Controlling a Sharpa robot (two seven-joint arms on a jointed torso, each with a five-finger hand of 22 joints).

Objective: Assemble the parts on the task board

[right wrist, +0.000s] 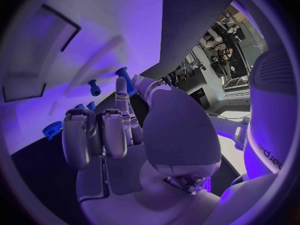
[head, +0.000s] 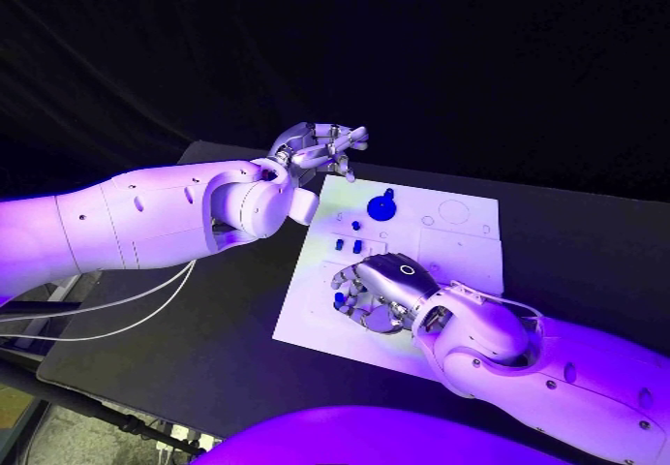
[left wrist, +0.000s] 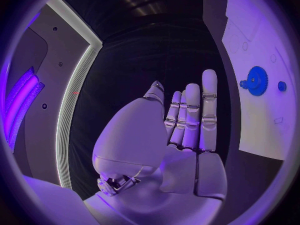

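The white task board [head: 419, 242] lies mid-table. A blue gear [head: 380, 206] sits near its far edge, with small blue pegs [head: 356, 226] just nearer. My left hand [head: 319, 147] hovers over the board's far left corner, fingers straight and apart, holding nothing; its wrist view shows the left hand [left wrist: 187, 120], the gear [left wrist: 255, 80] and the board [left wrist: 262, 40] beside it. My right hand [head: 375, 291] is low over the board's near left part, fingers curled down among blue parts [head: 341, 300]. In the right wrist view, the right hand [right wrist: 119, 130] has a fingertip and thumb either side of a blue peg [right wrist: 124, 75]; a grip is unclear.
The black table [head: 209, 329] extends to the left of the board and its near edge runs below my left arm. Cables [head: 126, 300] hang from that arm. Another blue peg [right wrist: 94, 87] and a blue toothed piece [right wrist: 52, 130] are near my right hand's fingers.
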